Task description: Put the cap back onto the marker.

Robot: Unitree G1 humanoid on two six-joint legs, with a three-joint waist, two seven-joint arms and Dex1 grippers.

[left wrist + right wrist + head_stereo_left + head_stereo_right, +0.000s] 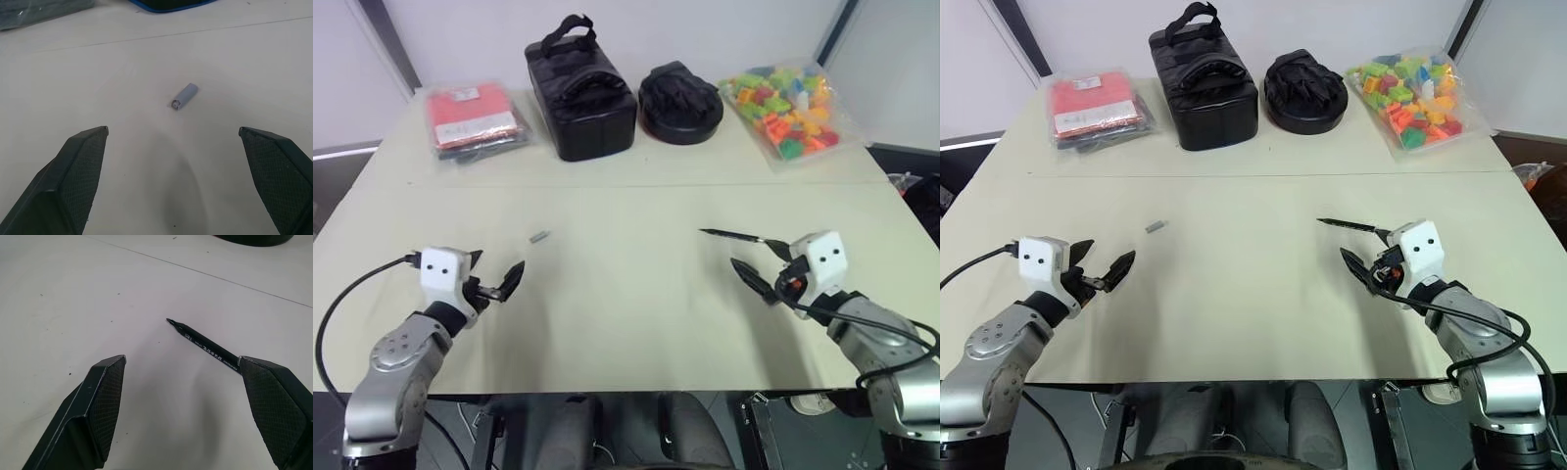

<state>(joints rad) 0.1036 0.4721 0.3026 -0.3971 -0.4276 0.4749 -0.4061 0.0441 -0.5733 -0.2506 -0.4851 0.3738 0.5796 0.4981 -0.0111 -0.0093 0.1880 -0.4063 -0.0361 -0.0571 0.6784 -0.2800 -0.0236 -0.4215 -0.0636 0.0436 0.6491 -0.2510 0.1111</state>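
Looking down my left wrist, I see the open end of one cap, lying on the desk beyond the left gripper, jaws wide, empty. My right gripper, jaws also spread, flanks one marker, whose printed lettering shows at the wrist. Farther back: two black bags.

Red packet, two black bags, bagged bricks line the table.

On the cream counter lie a tiny light-grey cylindrical cap, a thin black marker with white lettering, and, along the far edge, a red packet, two black bags and multicoloured bricks.
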